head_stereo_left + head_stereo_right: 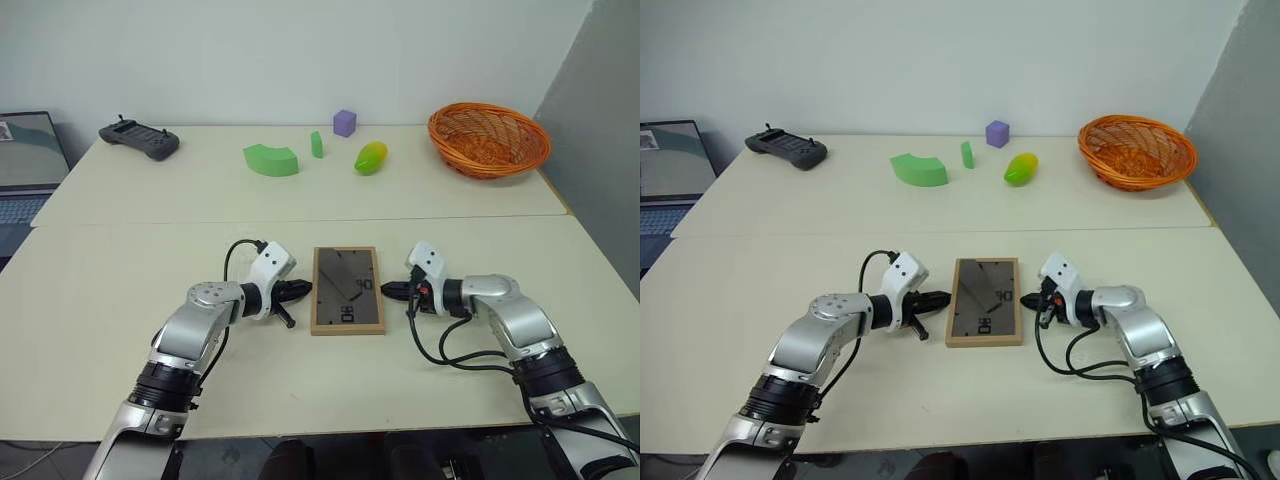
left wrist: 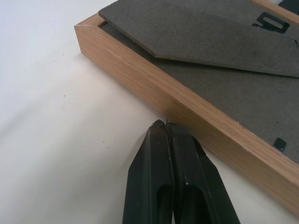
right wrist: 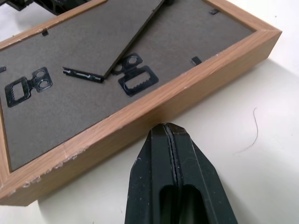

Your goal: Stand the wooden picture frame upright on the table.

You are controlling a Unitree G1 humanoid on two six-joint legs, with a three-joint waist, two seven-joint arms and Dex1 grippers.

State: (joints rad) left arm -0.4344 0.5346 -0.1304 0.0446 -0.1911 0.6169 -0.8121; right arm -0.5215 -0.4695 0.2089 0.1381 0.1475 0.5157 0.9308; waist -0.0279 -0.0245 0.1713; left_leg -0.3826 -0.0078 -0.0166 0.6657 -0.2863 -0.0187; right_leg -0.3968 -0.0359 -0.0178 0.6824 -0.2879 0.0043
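Behind wooden picture frame: basket; green blocks

1. No text, label, brand name, number or sign could be read anywhere in these views; the dark back panel of the wooden picture frame carried only metal hangers and clips, with no lettering.
2. The laptop screen at the table's far left displayed a picture; no words could be made out.
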